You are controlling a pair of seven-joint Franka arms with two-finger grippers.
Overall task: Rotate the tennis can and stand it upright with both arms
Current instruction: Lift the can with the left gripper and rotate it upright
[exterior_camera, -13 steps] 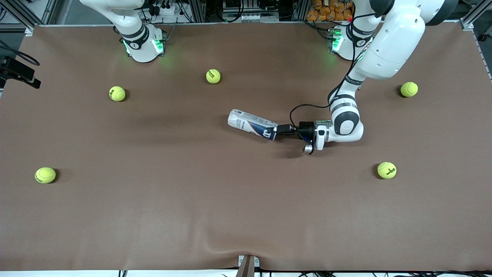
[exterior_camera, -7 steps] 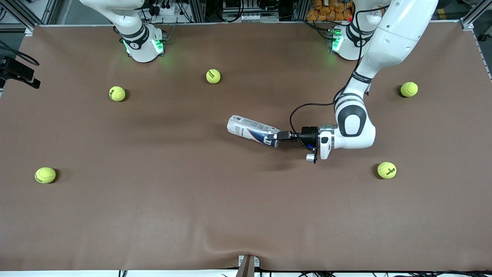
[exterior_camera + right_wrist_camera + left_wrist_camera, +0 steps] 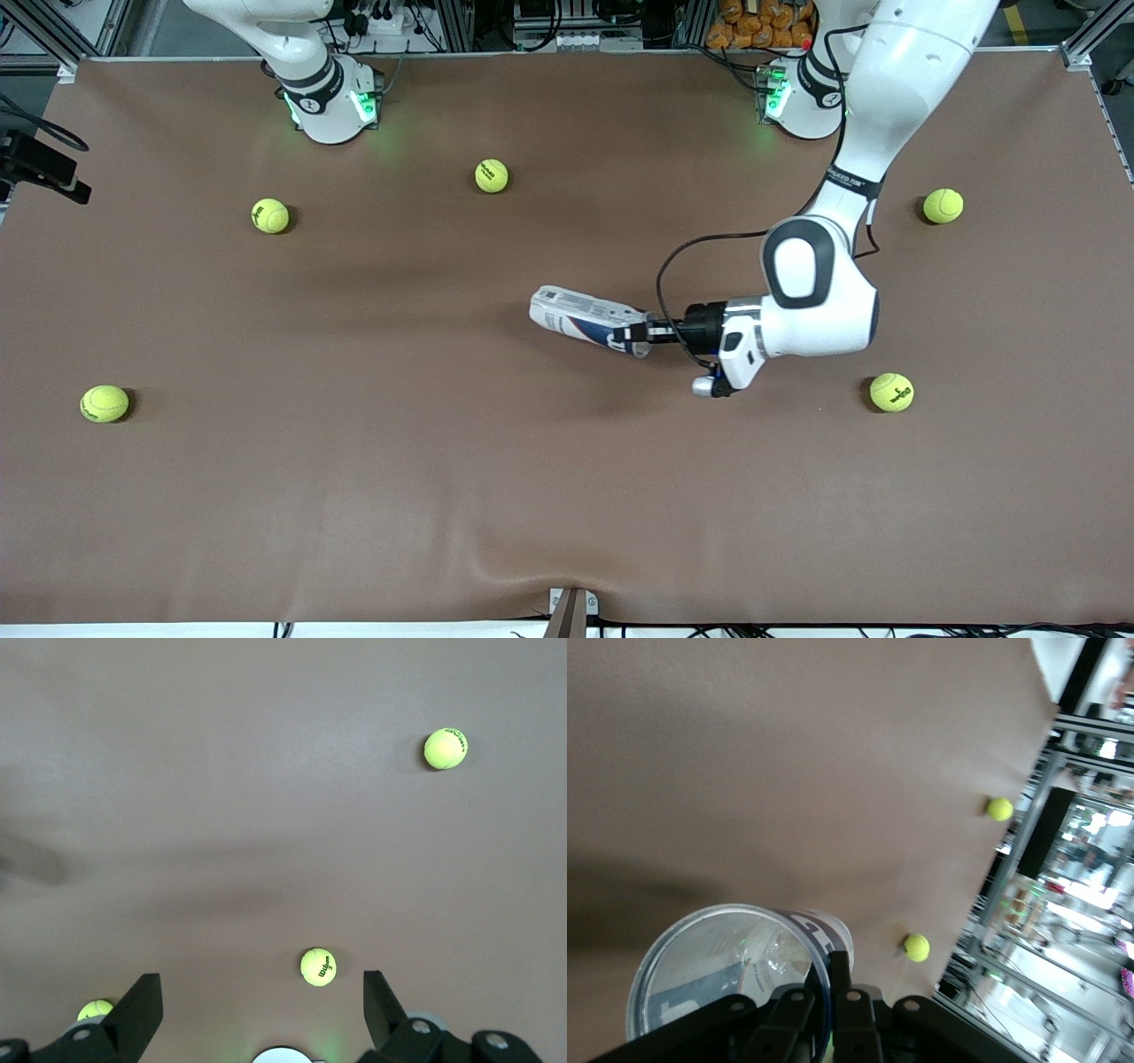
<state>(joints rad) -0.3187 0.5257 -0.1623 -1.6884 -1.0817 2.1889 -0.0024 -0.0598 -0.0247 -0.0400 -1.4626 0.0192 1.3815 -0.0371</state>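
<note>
The tennis can (image 3: 580,317) is held on its side in the air over the middle of the brown table, a clear tube with a white, blue and red label. My left gripper (image 3: 640,335) is shut on the rim of the end that points toward the left arm's end of the table. In the left wrist view the open mouth of the can (image 3: 718,979) faces the camera, and the fingers (image 3: 843,979) pinch its rim, one inside and one outside. My right gripper (image 3: 259,1010) hangs open high over the table near its base, holding nothing, and waits.
Several yellow-green tennis balls lie scattered: one (image 3: 492,175) near the right arm's base (image 3: 330,105), one (image 3: 891,392) close to the left arm's wrist, others (image 3: 270,215) toward the table's ends. A mount (image 3: 571,611) sticks up at the table's near edge.
The left gripper has drawn the can's held end toward the front camera, and the can has shifted with it. The left arm's elbow swung over. The right arm has not moved.
</note>
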